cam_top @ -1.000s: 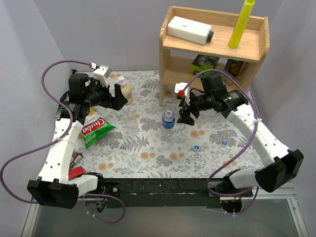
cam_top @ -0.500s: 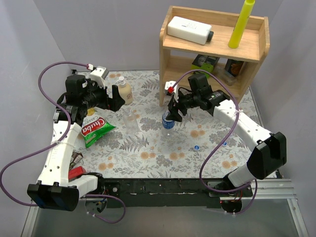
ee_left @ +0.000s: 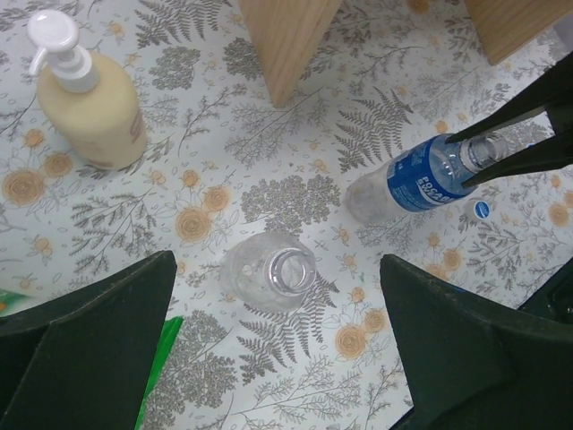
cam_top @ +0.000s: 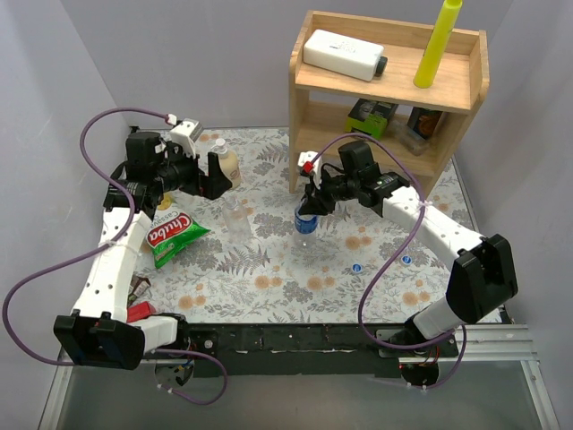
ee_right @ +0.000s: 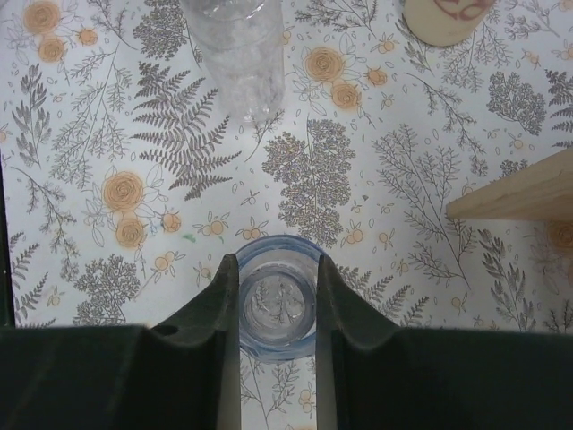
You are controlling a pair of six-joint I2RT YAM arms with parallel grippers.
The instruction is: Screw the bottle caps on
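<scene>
Your right end effector (ee_right: 277,313) has its dark fingers pinched on the open neck of the blue-labelled bottle (cam_top: 306,219), standing on the floral counter (cam_top: 269,278). Your left end effector (ee_left: 269,358) hangs spread above the plain clear bottle (ee_left: 269,270). Two round blue caps (cam_top: 357,267) lie apart nearby.

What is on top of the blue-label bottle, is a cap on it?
No cap: the blue-label bottle has an open mouth, with the right gripper jaws on either side of its neck. Its lower body is hidden from the right wrist camera.

A lab test cell: grey walls (cam_top: 179,54) enclose a floral-clothed table (cam_top: 269,278)
</scene>
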